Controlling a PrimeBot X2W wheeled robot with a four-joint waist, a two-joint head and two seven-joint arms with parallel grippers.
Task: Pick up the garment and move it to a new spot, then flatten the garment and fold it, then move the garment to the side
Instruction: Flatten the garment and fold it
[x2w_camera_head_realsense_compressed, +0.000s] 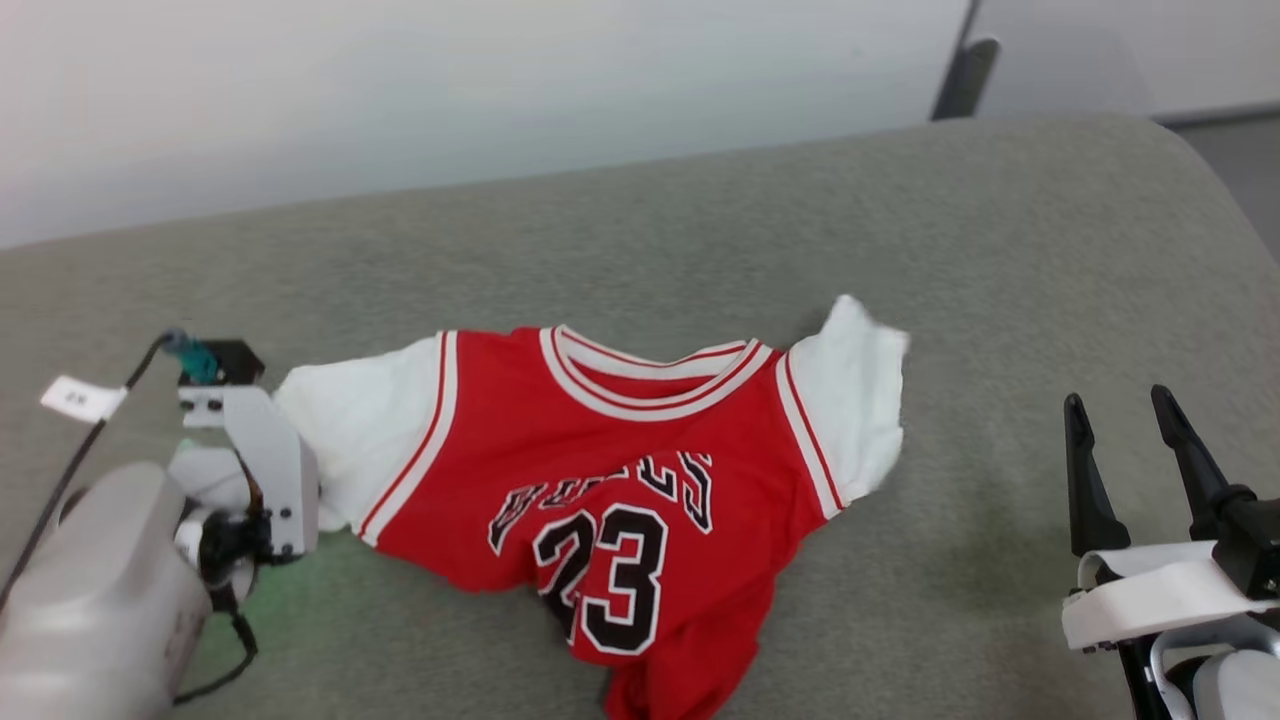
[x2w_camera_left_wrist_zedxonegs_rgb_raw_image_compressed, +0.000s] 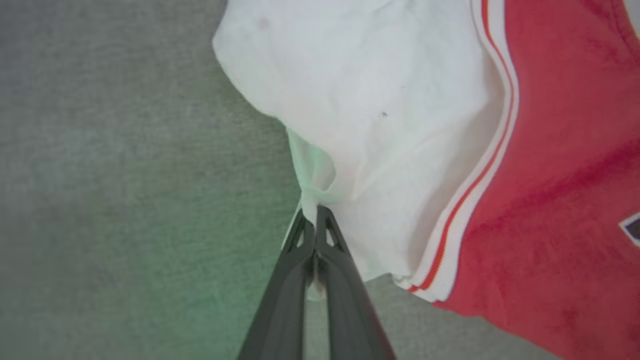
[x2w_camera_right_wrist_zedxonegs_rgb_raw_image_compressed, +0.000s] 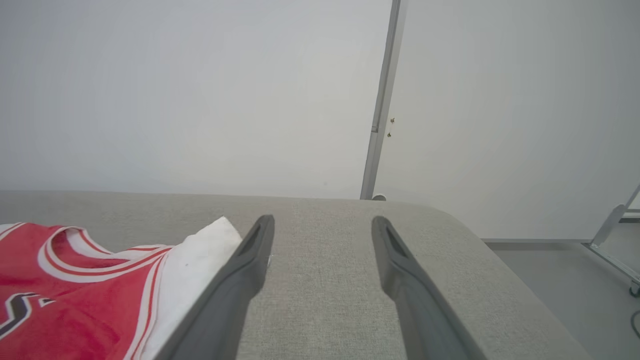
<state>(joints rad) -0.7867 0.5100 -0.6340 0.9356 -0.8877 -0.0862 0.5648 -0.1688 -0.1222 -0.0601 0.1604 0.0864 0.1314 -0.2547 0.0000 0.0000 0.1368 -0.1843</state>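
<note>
The garment (x2w_camera_head_realsense_compressed: 620, 470), a red jersey with white sleeves and a black 23, lies face up on the grey padded surface (x2w_camera_head_realsense_compressed: 1000, 230), its lower part bunched toward the near edge. My left gripper (x2w_camera_left_wrist_zedxonegs_rgb_raw_image_compressed: 314, 211) is shut on a pinch of the white sleeve (x2w_camera_left_wrist_zedxonegs_rgb_raw_image_compressed: 390, 100) at its outer edge; from the head view my left wrist (x2w_camera_head_realsense_compressed: 265, 460) stands over that sleeve. My right gripper (x2w_camera_head_realsense_compressed: 1116, 400) is open and empty, raised to the right of the jersey, clear of its other sleeve (x2w_camera_head_realsense_compressed: 850, 400). Along that gripper (x2w_camera_right_wrist_zedxonegs_rgb_raw_image_compressed: 322, 222) the jersey (x2w_camera_right_wrist_zedxonegs_rgb_raw_image_compressed: 75, 300) lies to the left.
A white wall rises behind the surface, with a dark post (x2w_camera_head_realsense_compressed: 965, 75) at the far right corner. The surface rounds off to the right, where the floor (x2w_camera_right_wrist_zedxonegs_rgb_raw_image_compressed: 560, 280) drops away. A cable with a white tag (x2w_camera_head_realsense_compressed: 80, 397) hangs by my left arm.
</note>
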